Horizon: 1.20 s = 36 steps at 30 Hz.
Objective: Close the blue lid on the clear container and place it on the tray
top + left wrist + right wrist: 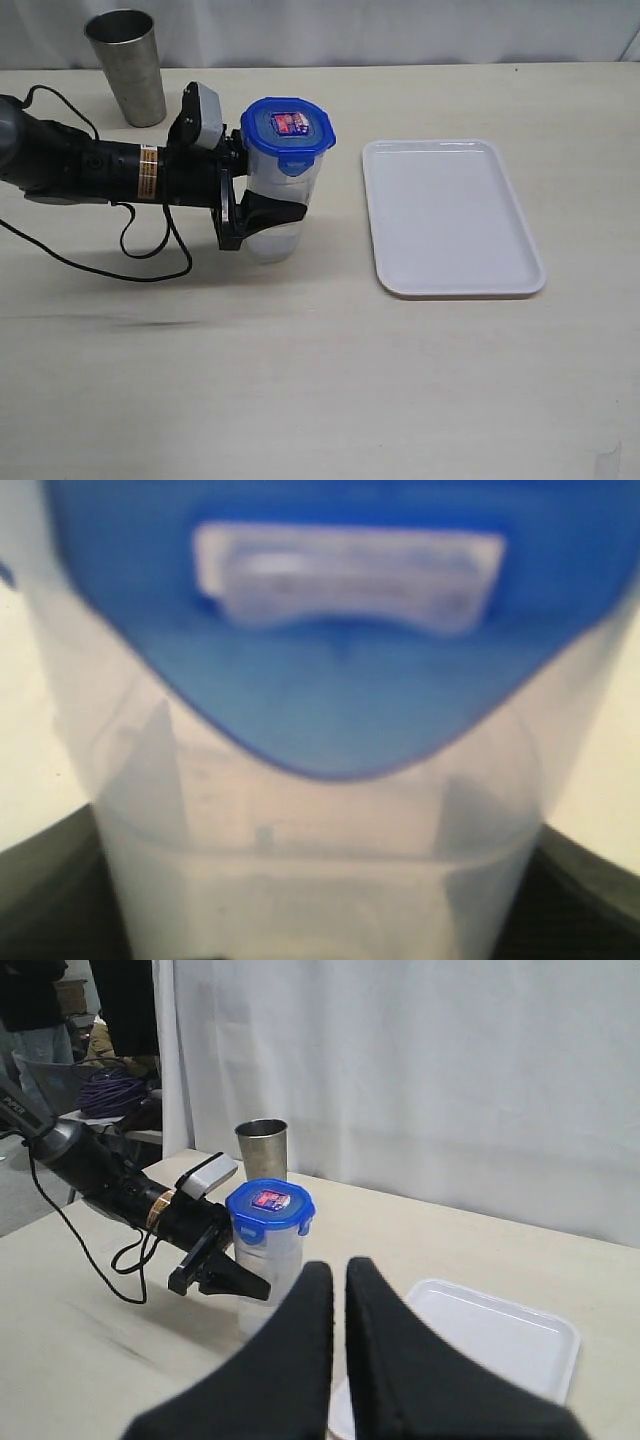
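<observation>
Left pincer (268, 208): its jaws were wide, wrapped round the middle of the clear box (276, 245) to keep it upright.
Right pincer (338, 1268): shut tight, holding nothing, back from the box.
Blue lid (288, 125): on top of the box, sticker up. The front flap looked folded down. The others were hard to see.
Where the box was: by the bench (320, 390), beside the tray (455, 291), not on it.
Next, I think: carry it over to the tray.
</observation>
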Available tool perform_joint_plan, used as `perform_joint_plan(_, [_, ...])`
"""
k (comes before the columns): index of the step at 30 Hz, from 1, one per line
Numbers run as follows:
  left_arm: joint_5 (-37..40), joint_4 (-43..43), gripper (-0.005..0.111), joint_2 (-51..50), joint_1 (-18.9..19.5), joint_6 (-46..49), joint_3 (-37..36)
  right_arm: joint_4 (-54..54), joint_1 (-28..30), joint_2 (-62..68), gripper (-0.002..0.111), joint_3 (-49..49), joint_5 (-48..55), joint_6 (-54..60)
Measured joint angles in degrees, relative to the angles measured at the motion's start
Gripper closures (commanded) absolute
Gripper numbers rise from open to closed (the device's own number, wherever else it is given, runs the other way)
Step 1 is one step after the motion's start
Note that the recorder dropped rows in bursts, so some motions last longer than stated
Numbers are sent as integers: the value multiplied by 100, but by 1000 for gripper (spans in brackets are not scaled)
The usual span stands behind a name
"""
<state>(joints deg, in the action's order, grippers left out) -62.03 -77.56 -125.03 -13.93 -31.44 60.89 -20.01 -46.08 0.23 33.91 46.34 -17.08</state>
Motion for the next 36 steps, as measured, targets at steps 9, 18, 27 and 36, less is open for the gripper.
perform_joint_plan(9, [-21, -21, 107, 0, 0, 0, 0, 95, 165, 0, 104, -127, 11, 0])
perform_joint_plan(18, [-257, 84, 107, 0, 0, 0, 0, 951, 1457, 0, 104, -793, -161, -9])
perform_joint_plan(27, [-513, 300, 107, 16, 0, -318, 390, 1911, 2610, -8, 104, -1518, -1271, -9])
perform_joint_plan(36, [-488, 364, 107, 529, -259, -820, 828, 2001, 2866, 2, 104, -2562, -1736, -9])
